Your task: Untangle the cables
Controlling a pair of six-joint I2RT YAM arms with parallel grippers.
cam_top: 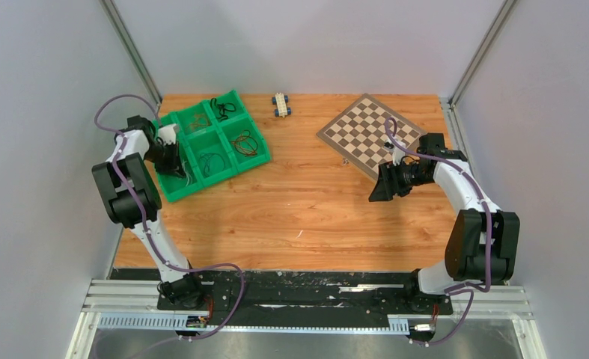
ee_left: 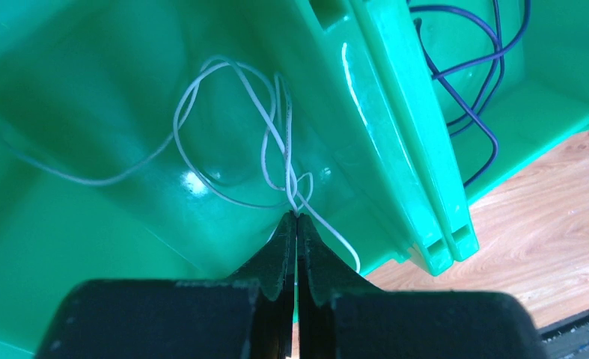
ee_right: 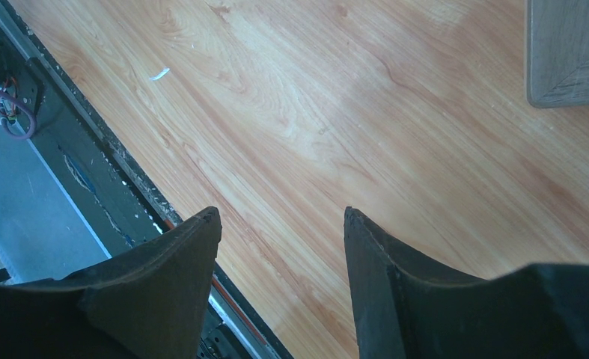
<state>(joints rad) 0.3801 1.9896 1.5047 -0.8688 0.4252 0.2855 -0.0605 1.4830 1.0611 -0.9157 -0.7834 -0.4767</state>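
A green compartment tray [cam_top: 257,159] sits at the back left of the table with tangled cables in its cells. My left gripper [cam_top: 177,166] reaches into the tray's near-left cell. In the left wrist view it [ee_left: 296,216] is shut on a thin white cable [ee_left: 186,97] that loops across the green cell floor. A dark blue cable [ee_left: 471,67] lies in the neighbouring cell. Dark cables [cam_top: 215,163] and brownish cables [cam_top: 245,144] fill other cells. My right gripper [cam_top: 375,194] hovers open and empty over bare wood [ee_right: 351,112], far from the tray.
A chessboard [cam_top: 366,134] lies at the back right, its corner [ee_right: 568,52] showing in the right wrist view. A small toy car [cam_top: 281,104] stands at the back centre. The table's near edge and black rail [ee_right: 89,172] run below my right gripper.
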